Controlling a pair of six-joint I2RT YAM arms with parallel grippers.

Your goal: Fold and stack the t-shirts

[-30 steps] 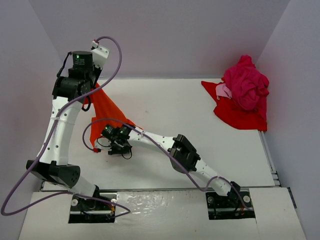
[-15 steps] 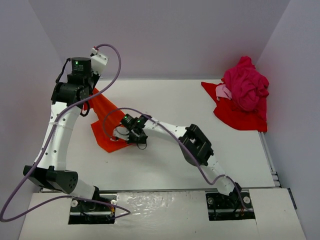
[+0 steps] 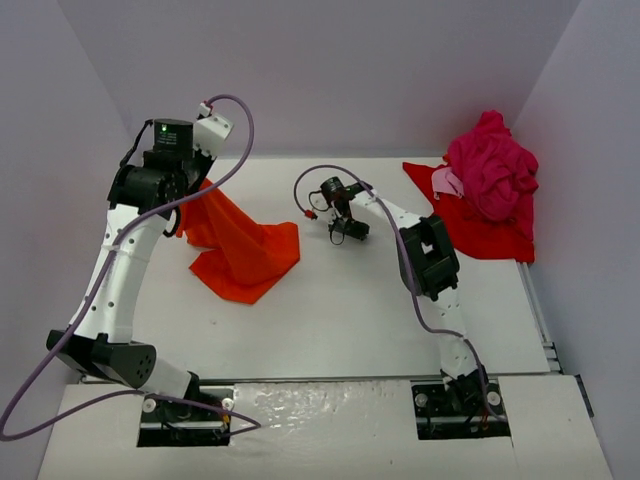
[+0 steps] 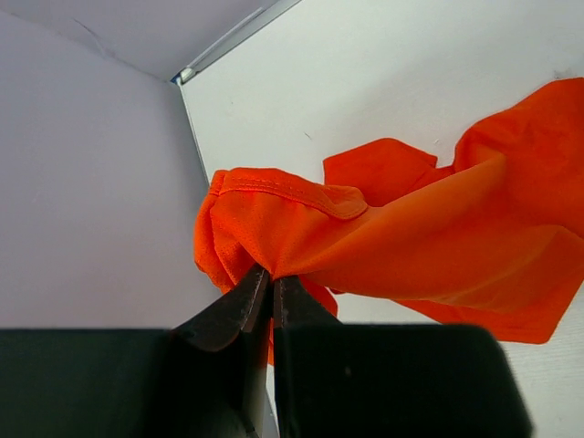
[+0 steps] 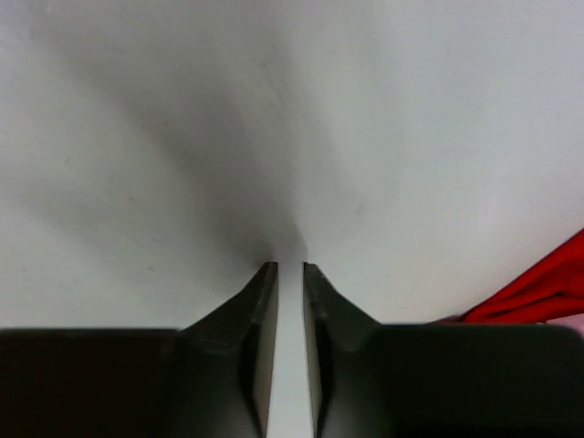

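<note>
My left gripper [image 3: 193,188] is shut on a bunched edge of the orange-red t-shirt [image 3: 245,250] and holds it up at the back left; the rest drapes down onto the white table. In the left wrist view the fingers [image 4: 272,274] pinch the hem of the shirt [image 4: 411,246]. My right gripper [image 3: 348,232] is over bare table near the back middle, apart from the shirt; its jaws [image 5: 289,266] stand a narrow gap apart with nothing between them. A crumpled magenta-pink t-shirt [image 3: 490,170] lies on a red t-shirt [image 3: 470,235] at the back right.
Grey walls close in the table on the left, back and right. A metal rail [image 3: 535,300] runs along the table's right edge. A corner of the red shirt [image 5: 538,292] shows at the right of the right wrist view.
My right gripper let go of the orange-red shirt and swung right and back toward the middle. The shirt's lower part spread out to the right on the table. The left gripper keeps its hold.
</note>
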